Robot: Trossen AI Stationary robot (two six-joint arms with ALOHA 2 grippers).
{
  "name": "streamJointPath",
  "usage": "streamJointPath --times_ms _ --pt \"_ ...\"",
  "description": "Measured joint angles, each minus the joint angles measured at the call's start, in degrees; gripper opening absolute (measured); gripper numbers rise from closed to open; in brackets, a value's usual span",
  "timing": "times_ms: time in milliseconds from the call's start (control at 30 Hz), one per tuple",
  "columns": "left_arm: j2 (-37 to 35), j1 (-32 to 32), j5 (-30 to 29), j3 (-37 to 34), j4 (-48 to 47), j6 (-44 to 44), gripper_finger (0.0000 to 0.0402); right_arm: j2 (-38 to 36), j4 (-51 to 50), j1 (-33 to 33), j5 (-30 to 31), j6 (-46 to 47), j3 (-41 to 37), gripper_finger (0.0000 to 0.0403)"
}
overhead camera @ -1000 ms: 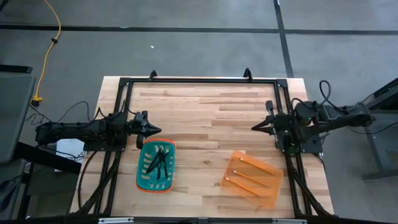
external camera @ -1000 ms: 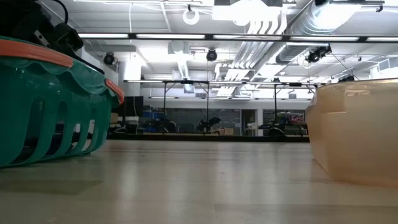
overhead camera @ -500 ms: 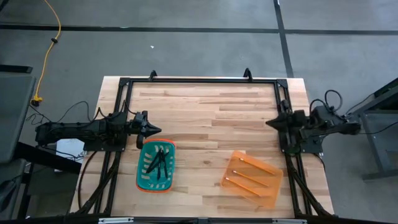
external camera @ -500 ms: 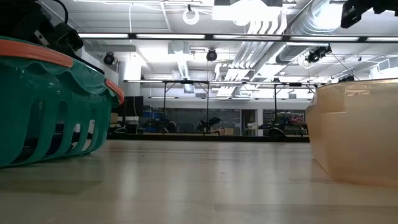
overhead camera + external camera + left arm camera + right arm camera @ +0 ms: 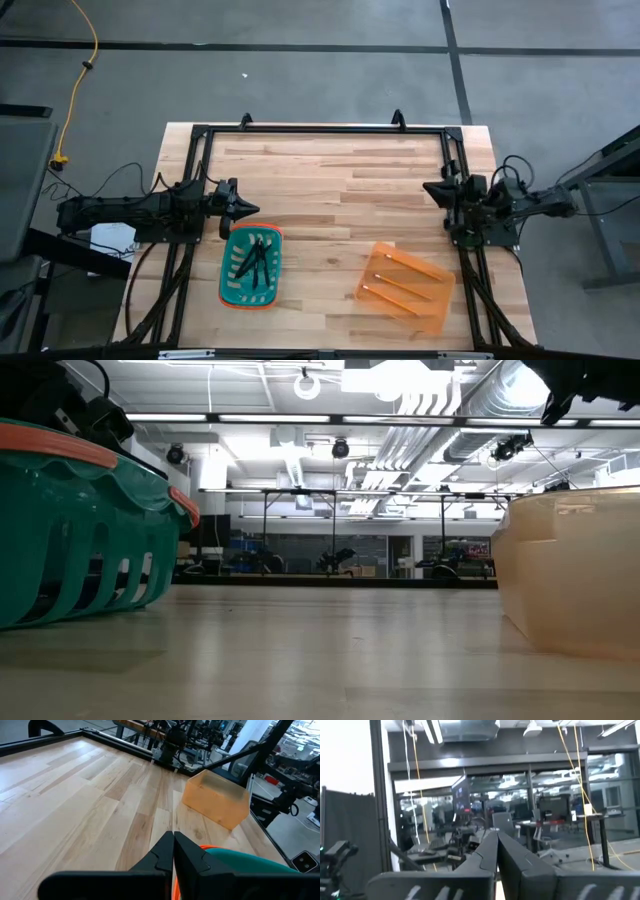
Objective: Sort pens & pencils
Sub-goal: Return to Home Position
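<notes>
Pens (image 5: pixel 251 264) in the teal basket (image 5: pixel 224 276) near left, pencils (image 5: pixel 400 284) in the orange bin (image 5: pixel 381 254) near right. Right gripper (image 5: pixel 427 188), jaws together and empty, should tuck home smoothly, clear of the bin; left gripper (image 5: pixel 253 208) waits closed by the basket.

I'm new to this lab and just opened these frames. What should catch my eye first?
Two bright containers stand out on the wooden table: a teal basket holding the dark pens at left, an orange bin holding the yellow pencils at right. The left gripper sits shut just beside the basket, the right gripper shut at the table's right edge.
</notes>
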Motion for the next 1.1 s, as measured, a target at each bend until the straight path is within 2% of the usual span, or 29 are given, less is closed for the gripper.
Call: streamJointPath --times_ms 200,567,733,1100 --pt "-0.01 0.0 0.0 0.0 0.0 0.0 0.0001 0.0 8.2 0.01 -0.32 -1.88 -7.25 0.0" --pt "-0.01 0.0 0.0 0.0 0.0 0.0 0.0001 0.0 5.47 0.02 -5.04 0.04 -7.98 0.0" --pt "0.0 0.0 0.0 -0.02 0.0 0.0 0.0001 0.0 1.54 0.0 -5.04 0.01 -8.0 0.0" --pt "0.01 0.0 0.0 0.0 0.0 0.0 0.0001 0.04 -13.83 0.0 -5.27 0.13 -8.03 0.0"
